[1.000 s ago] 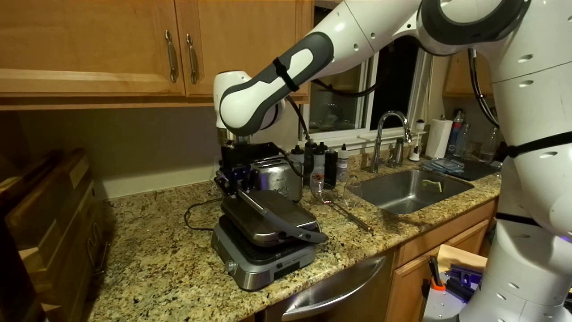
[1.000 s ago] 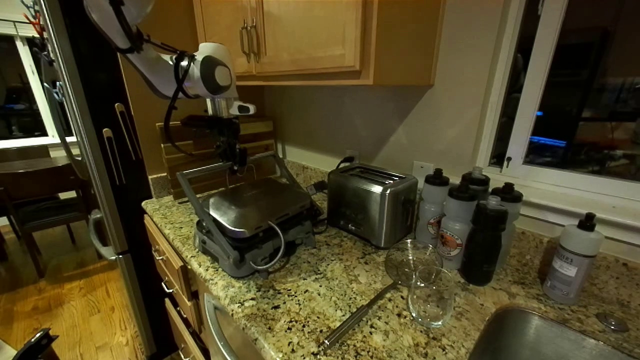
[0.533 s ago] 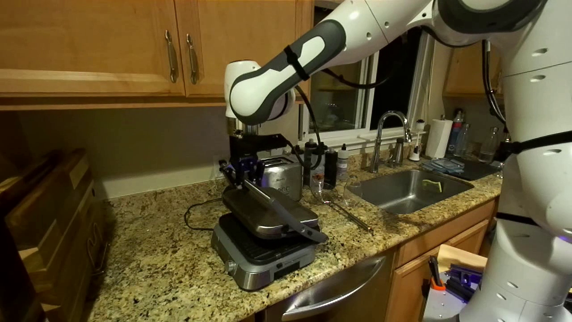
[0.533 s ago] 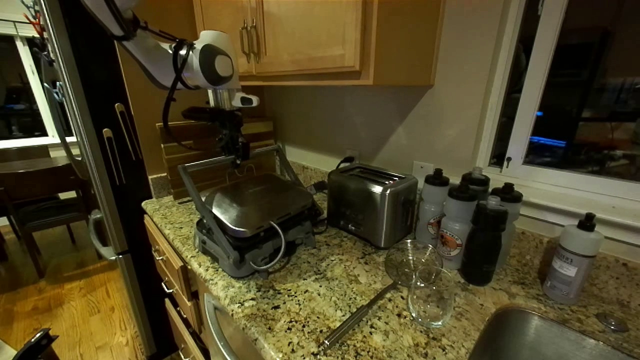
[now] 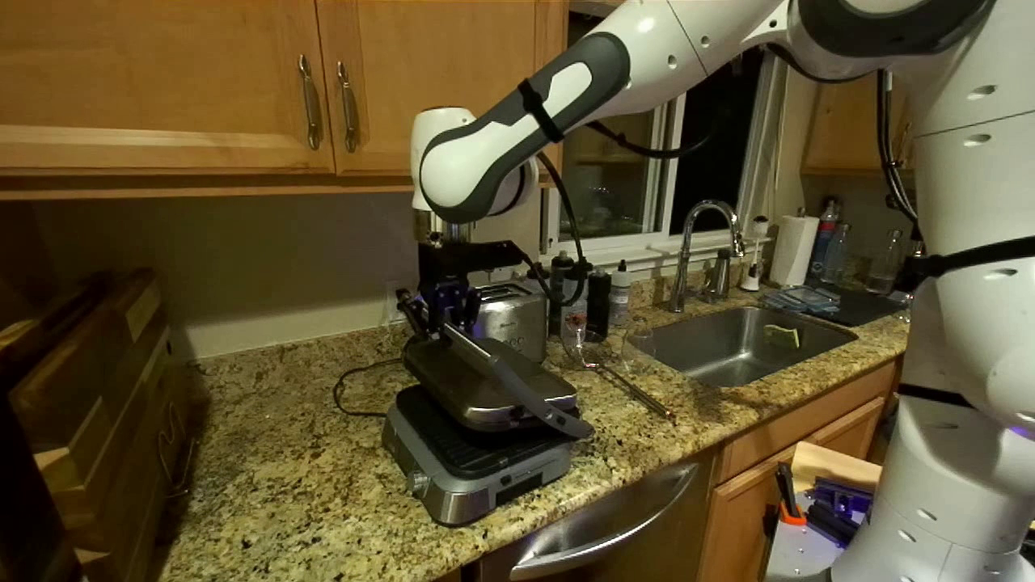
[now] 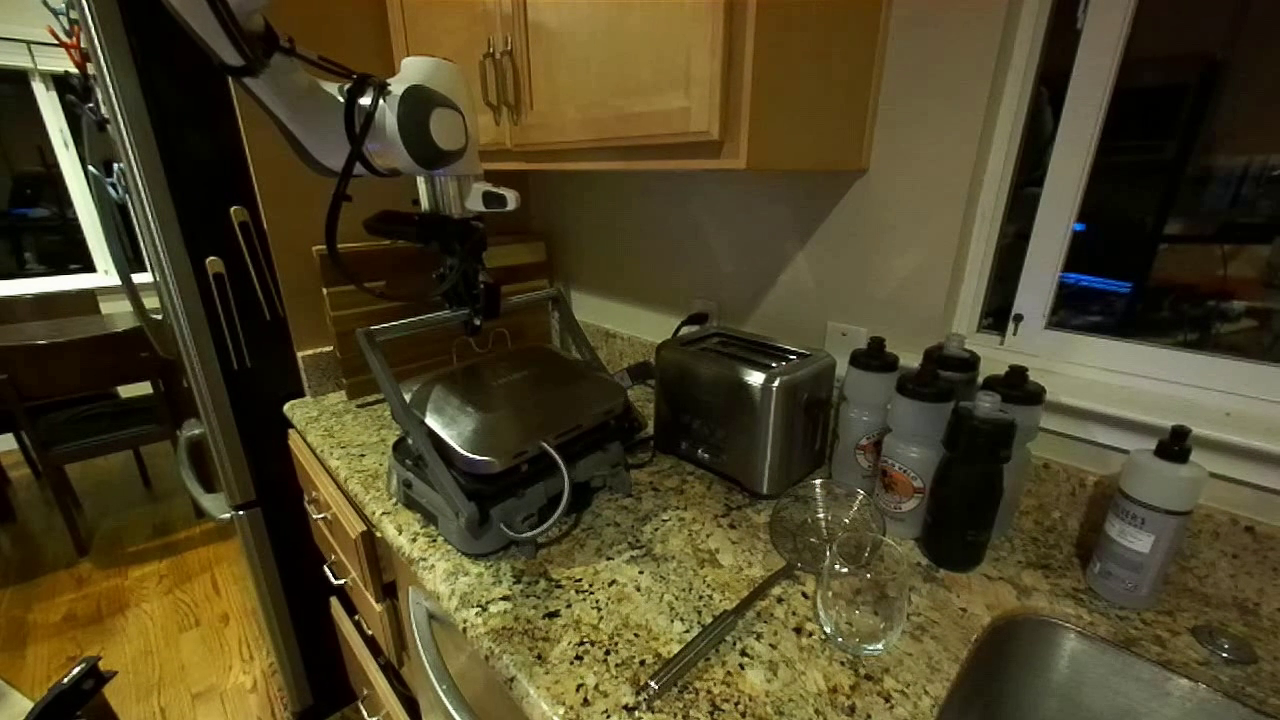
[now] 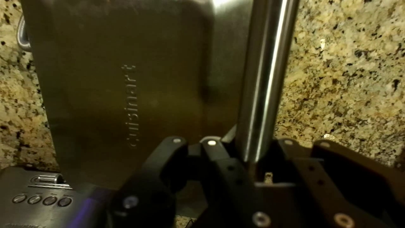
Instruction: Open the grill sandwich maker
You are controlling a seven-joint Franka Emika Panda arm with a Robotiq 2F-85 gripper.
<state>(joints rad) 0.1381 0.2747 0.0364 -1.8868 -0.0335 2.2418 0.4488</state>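
Observation:
The grill sandwich maker has a silver lid (image 5: 485, 384) and a grey base (image 5: 489, 485) on the counter. The lid is lifted partway, and the black ribbed lower plate (image 5: 441, 436) shows below it. In an exterior view the lid (image 6: 520, 405) is seen from the hinge end. My gripper (image 5: 447, 323) is at the front handle bar (image 6: 420, 325). In the wrist view the bar (image 7: 265, 79) runs between the two fingers of the gripper (image 7: 250, 142), shut around it. The finger pads are dark and partly hidden by the bar.
A steel toaster (image 6: 745, 410) stands close beside the grill. Several bottles (image 6: 910, 430), a glass (image 6: 862, 595) and a strainer (image 6: 715, 630) stand or lie farther along. Wooden boards (image 5: 105, 404) lean on the opposite side. Upper cabinets (image 5: 437, 81) hang above.
My gripper has risen and moved slightly toward the toaster side with the handle bar. The lid has lifted, widening the gap over the lower plate. Little moved in the latest half second.

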